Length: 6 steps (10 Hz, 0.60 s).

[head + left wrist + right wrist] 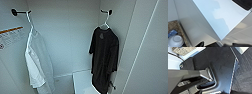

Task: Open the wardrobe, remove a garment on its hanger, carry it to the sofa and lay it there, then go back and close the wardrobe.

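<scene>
Head view: the wardrobe [67, 37] stands open, its interior made of smooth, flat white panels. Two short black pegs stick out of the side walls. From the peg on the right wall [107, 11] hangs the hanger [106, 23], thin and white with a hook top, carrying the garment [103, 60], a black short-sleeved T-shirt of soft matte cloth that drapes straight down. Across the wardrobe from the garment, a white shirt [37, 62] hangs on its own white hanger from the other peg [18, 12]. Beside that shirt, a label [11, 36] with an orange stripe and small print is stuck to the wall; the print cannot be read. Below the garment sits a flat white ledge [82, 80].

Left wrist view: a glossy white panel [221, 18] with a sharp corner, and away from it a woven wicker basket [176, 26] holding a round white bowl [176, 40].

Right wrist view: the robot's dark base over grey ribbed carpet [244, 75]. Whether either arm's jaws are apart or together cannot be told.
</scene>
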Available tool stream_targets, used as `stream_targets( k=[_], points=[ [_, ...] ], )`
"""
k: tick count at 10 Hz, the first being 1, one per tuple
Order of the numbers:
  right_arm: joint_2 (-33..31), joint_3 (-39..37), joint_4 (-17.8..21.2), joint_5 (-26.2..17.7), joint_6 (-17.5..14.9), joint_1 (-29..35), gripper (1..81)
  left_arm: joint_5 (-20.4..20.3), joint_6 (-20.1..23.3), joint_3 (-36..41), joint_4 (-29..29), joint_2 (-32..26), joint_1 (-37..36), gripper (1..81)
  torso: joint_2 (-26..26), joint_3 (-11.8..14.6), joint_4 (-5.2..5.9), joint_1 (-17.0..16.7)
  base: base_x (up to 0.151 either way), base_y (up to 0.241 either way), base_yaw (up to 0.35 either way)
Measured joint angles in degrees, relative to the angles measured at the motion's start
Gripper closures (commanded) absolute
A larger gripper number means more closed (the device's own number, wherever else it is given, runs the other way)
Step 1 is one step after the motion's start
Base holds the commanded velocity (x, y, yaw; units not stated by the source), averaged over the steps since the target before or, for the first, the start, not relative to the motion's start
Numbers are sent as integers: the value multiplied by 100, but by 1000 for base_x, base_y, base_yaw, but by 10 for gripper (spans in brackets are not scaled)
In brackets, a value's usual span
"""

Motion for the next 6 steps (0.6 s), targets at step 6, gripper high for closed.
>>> stream_targets(
  k=[6],
  points=[
    [-1, 0, 1, 0, 0, 2, 10, 878, -789, 411, 2, -77, -1418, 10, 2, -5, 0, 2, 0, 0, 0]
  ],
)
